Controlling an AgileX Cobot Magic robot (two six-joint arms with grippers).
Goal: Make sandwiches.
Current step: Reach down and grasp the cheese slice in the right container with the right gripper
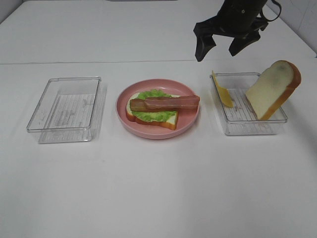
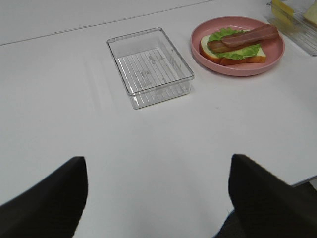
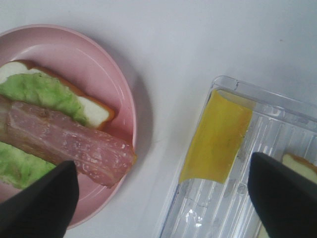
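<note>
Half-built sandwich point(image 1: 157, 111) sits on the pink plate point(image 1: 190, 125): bread, lettuce, bacon on top. The cheese slice point(image 1: 224, 92) and second bread slice point(image 1: 272, 89) lean in the right clear tray point(image 1: 247, 130). The right claw point(image 1: 216, 53) hangs above it, spread wide and holding nothing. The left claw point(image 2: 156, 198) is spread too.

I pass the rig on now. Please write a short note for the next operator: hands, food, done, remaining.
Left hand: open, empty, over bare table.
Right hand: open, empty, above the right tray's edge.
Done: bread slice, lettuce and bacon strips stacked on the pink plate.
In the right tray: cheese and second bread slice, both leaning.
Left to do: cheese, then the second bread slice, onto the stack.
</note>
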